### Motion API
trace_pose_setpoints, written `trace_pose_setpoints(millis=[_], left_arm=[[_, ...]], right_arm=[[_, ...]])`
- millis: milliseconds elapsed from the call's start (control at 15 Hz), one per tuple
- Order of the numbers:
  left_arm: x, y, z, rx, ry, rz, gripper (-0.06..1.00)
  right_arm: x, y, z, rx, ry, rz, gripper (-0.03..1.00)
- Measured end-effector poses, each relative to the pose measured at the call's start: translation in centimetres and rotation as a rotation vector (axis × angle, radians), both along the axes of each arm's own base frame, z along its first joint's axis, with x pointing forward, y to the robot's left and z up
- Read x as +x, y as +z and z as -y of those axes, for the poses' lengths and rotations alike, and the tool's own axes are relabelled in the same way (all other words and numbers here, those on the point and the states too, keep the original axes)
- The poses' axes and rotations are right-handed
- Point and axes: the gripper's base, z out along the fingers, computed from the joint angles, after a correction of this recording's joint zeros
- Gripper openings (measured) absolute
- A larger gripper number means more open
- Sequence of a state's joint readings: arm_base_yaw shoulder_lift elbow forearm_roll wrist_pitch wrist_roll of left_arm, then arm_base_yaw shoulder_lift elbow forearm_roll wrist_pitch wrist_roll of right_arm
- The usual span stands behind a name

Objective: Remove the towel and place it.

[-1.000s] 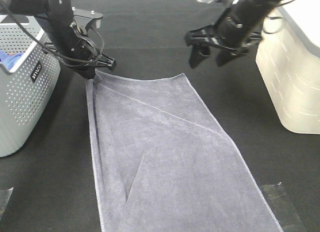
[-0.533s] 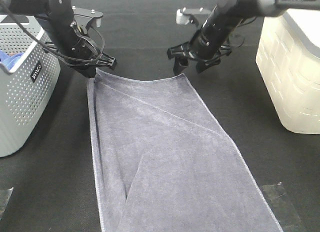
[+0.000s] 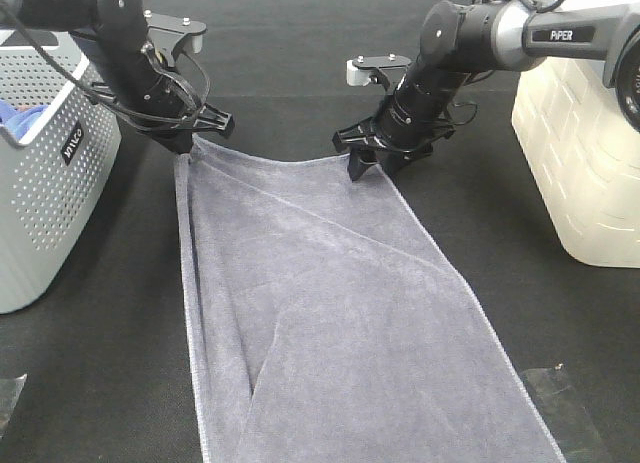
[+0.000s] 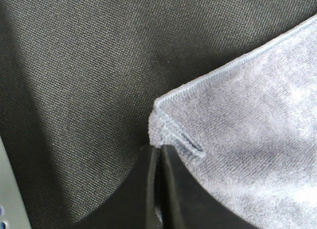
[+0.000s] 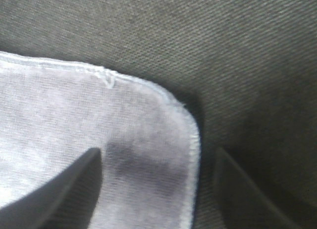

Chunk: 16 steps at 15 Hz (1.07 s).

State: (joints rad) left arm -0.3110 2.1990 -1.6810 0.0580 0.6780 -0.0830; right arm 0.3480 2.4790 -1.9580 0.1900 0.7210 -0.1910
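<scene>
Dark woven fabric covers the worktop (image 3: 300, 43), and the towel (image 3: 330, 323) lies spread along it, running from its far hem toward the near edge, with a long diagonal crease and a folded-over strip down its left side. It is slate grey-purple terry with stitched hems: soft, limp and light by the look of it, so it should drape and drag rather than keep any shape, and its nap should grip well. The hemmed corners look like the sensible places to take hold, since the stitching is firmer there.

At the far left corner the left tool (image 3: 190, 143) is pinched tight on the hem, its fingers (image 4: 148, 189) pressed together with cloth between them. At the far right corner the right tool (image 3: 368, 163) stands wide, one finger (image 5: 54, 189) over the cloth, the other off it on the bare worktop; nothing is gripped there yet.

A grey perforated basket (image 3: 50, 193) stands to the left, a cream bin (image 3: 580, 153) to the right.
</scene>
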Motion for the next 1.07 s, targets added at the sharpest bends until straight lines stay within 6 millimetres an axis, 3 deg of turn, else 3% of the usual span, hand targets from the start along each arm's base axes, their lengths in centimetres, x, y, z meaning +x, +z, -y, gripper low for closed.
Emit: trace_pose_setpoints(millis=[67, 200, 333, 467, 600, 667, 800, 933, 1067], left_arm=[[0.0, 0.0, 0.0, 0.0, 0.0, 0.0, 0.01], [0.0, 0.0, 0.0, -0.002, 0.0, 0.005, 0.01], [0.2, 0.1, 0.1, -0.01, -0.002, 0.029, 0.01], [0.6, 0.3, 0.1, -0.007, -0.013, 0.077, 0.01], [1.5, 1.0, 0.2, -0.001, -0.048, 0.202, 0.01], [2.2, 1.5, 0.4, -0.007, -0.075, 0.301, 0.01], [3.3, 2.1, 1.0, -0.04, -0.12, 0.472, 0.01], [4.5, 1.7, 0.7, -0.089, -0.131, 0.613, 0.01], [5.9, 0.0, -0.3, -0.131, -0.127, 0.734, 0.01]], right_arm=[[0.0, 0.0, 0.1, -0.008, 0.004, 0.004, 0.54], [0.1, -0.1, 0.2, -0.016, 0.007, 0.01, 0.16], [0.1, -0.2, 0.1, -0.012, 0.006, 0.008, 0.0], [0.3, -0.1, 0.4, -0.021, -0.007, 0.023, 0.0], [1.2, 1.1, 1.9, -0.061, -0.075, 0.071, 0.0], [2.7, 3.6, 4.2, -0.069, -0.151, 0.151, 0.0], [4.2, 6.3, 6.2, -0.041, -0.212, 0.246, 0.0], [5.0, 7.1, 7.3, -0.03, -0.245, 0.325, 0.0], [5.8, 7.6, 7.7, -0.023, -0.259, 0.416, 0.0]])
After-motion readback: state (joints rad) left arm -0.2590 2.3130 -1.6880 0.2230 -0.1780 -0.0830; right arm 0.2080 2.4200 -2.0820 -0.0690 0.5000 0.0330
